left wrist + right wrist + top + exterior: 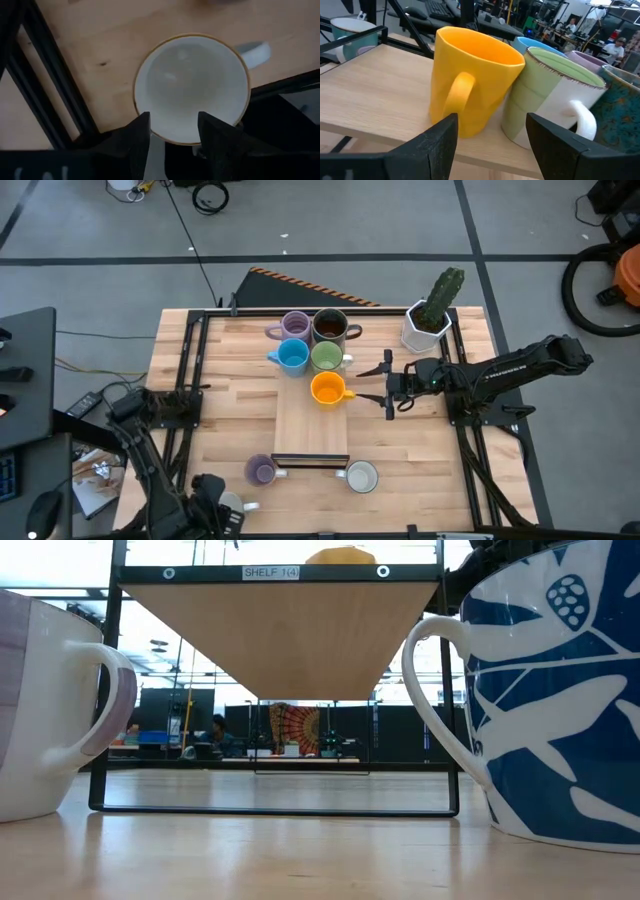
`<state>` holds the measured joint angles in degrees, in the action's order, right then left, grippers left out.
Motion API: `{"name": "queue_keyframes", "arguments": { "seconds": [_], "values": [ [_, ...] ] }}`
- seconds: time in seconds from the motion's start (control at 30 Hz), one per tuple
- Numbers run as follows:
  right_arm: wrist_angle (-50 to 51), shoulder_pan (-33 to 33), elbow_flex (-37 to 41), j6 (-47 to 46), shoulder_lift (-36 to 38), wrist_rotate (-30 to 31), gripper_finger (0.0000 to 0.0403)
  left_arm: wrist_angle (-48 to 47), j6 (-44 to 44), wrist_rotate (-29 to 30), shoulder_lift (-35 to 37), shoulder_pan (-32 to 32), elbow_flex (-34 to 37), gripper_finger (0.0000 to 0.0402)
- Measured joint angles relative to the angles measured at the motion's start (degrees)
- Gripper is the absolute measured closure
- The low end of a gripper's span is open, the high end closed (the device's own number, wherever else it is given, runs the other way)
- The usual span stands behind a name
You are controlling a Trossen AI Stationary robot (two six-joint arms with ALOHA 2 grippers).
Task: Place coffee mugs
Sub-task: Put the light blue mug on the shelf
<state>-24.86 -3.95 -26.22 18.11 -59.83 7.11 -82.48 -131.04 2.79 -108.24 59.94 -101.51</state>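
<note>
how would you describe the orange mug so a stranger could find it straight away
Start at the raised wooden shelf in the middle of the table, where five mugs cluster at the far end. The orange mug stands alone nearest the shelf's middle, in front of the green mug, with the open right gripper facing its handle. It is the only orange one.

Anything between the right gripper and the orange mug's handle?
No. The right wrist view shows the right gripper open, facing the orange mug handle, with only bare shelf board between.
</note>
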Motion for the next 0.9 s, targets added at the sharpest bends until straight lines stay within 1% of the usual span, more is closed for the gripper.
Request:
{"name": "queue_keyframes", "arguments": {
  "seconds": [0.13, 0.27, 0.43, 0.53, 0.67, 0.9],
  "values": [
    [-0.01, 0.0, 0.0, -0.15, 0.0, -0.99, 0.0163, -1.22, 0.81, 0.89, -1.45, 0.86, -0.01, 0.023],
    [-0.65, 0.0, 0.0, -0.16, 0.0, -1.32, 0.0163, -4.38, 1.03, 0.38, -2.2, 1.56, 0.04, 0.023],
    [-0.87, 0.0, 0.0, -0.44, 0.0, -1.4, 0.0163, -5.61, 0.47, 2.86, -2.12, 1.73, 0.04, 0.023],
    [-0.87, 0.0, 0.0, -0.54, 0.0, -2.4, 0.0163, -4.22, 0.2, 2.69, -2.08, 1.69, 1.54, 0.023],
    [-0.87, -0.04, 0.0, -0.57, 0.0, -4.28, 0.0163, 0.45, 0.03, 2.29, -2.08, 1.69, 5.57, 0.023],
    [-0.85, -0.04, 0.0, -1.04, 0.0, -4.38, 0.0163, 4.78, -0.01, 1.91, -2.01, 1.69, 9.75, 0.023]
  ]
}}
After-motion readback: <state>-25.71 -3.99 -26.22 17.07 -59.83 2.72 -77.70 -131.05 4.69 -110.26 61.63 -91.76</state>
